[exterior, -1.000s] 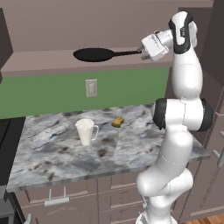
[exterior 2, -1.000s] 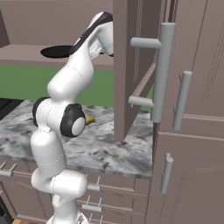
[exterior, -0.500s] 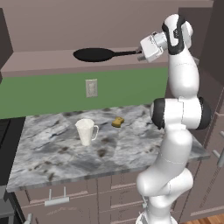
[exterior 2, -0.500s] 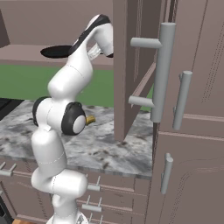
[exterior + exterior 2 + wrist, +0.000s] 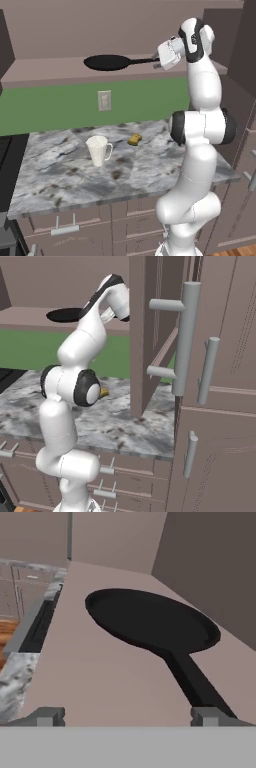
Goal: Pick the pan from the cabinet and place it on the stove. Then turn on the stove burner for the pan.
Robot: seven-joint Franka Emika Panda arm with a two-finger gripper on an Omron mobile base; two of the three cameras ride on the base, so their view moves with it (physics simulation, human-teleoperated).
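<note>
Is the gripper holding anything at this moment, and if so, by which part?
Nothing is held. The gripper is open at the end of the pan handle, which passes by one fingertip, not between both.

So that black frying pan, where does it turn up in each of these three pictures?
Left base view: the pan lies on the cabinet shelf, upper middle, handle pointing right toward the open gripper.
Right base view: upper left, a dark sliver on the same shelf, partly behind the arm.
Hand view: centre, round and close, handle running down to the lower right.
Shared landmark: the mauve shelf under the pan.
</note>
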